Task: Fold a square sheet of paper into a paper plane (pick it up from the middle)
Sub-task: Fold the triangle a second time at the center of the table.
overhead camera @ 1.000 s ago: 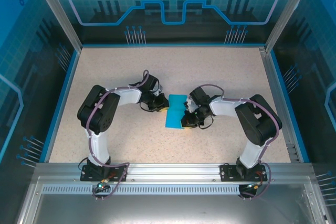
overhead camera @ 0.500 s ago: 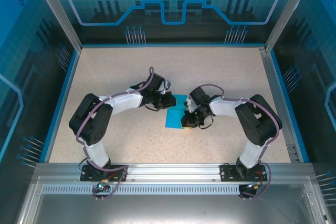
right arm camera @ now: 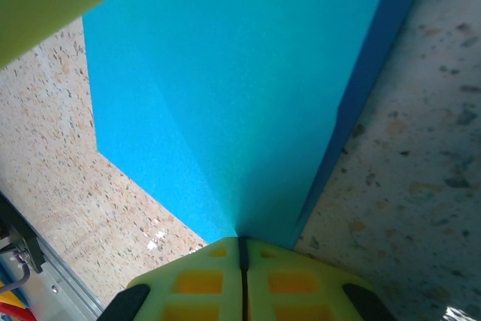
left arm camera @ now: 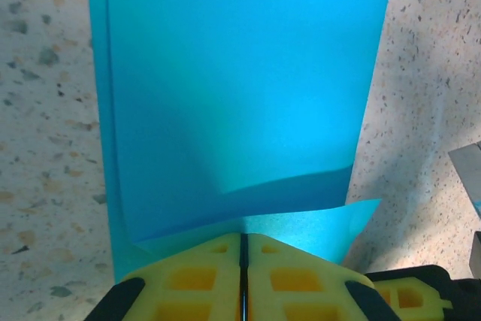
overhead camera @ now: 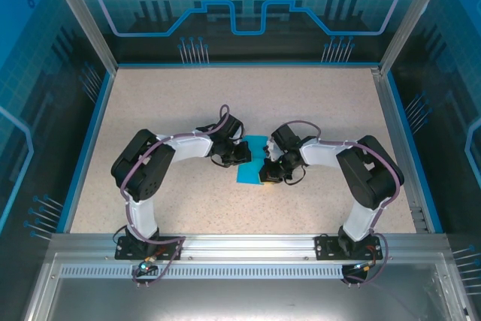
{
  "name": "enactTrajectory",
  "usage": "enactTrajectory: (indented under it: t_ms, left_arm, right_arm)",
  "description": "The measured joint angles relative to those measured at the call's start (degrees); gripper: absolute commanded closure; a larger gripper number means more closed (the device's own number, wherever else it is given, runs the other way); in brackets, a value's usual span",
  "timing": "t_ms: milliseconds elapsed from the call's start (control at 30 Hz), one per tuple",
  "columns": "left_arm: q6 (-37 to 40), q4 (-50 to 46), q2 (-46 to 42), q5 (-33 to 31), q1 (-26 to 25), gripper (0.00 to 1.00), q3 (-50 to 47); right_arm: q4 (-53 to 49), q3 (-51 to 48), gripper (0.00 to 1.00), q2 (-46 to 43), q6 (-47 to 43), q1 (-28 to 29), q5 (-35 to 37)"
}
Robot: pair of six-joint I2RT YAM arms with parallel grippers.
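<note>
Paper (overhead camera: 250, 162) is seen at mid-table in the top view, lying between the two gripper heads, a little nearer the front rail (overhead camera: 248, 243) than the far wall. It is folded over on itself: in the left wrist view (left arm camera: 240, 95) an upper layer is seen ending in a loose, slightly lifted edge just short of the fingers, with a lower layer running on beneath it and showing as a pointed flap to the right.

Left gripper (left arm camera: 243, 244) is set at the middle of the sheet's left side (overhead camera: 239, 154). Its yellow jaws are pressed together, a thin dark seam alone being left between them, and the lower layer's edge is caught at the tips.

Right gripper (right arm camera: 242, 244) is set at the sheet's near right corner (overhead camera: 269, 173). Its jaws are likewise closed, and the paper (right arm camera: 240, 110) is pinched where a crease and one straight edge run down to the seam. A darker underside strip is shown along the right edge, lifted off the table.

Speckled table (overhead camera: 150, 95) is left bare on all sides of the paper: wide room toward the far blue rim (overhead camera: 248, 65), and to the left and right beyond both elbows. Nearer room is narrower, bounded by the rail and both arm bases.
</note>
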Motion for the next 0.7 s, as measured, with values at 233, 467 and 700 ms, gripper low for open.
enactTrajectory:
  t_ms: [233,467,700]
  left_arm:
    - [-0.02,0.07,0.94,-0.33,0.35,0.91,0.0]
    - [-0.07,0.31,0.94,0.0,0.39,0.91,-0.15]
    - [-1.11,1.64,0.94,0.96,0.63,0.91,-0.94]
  right_arm:
    - [-0.15,0.17,0.93,-0.28,0.02,0.04,0.13]
    - [-2.6,2.82,0.93,-1.2,-0.26,1.81,3.15]
    - [-2.08,5.99,0.93,-1.22,-0.2,3.78,6.78]
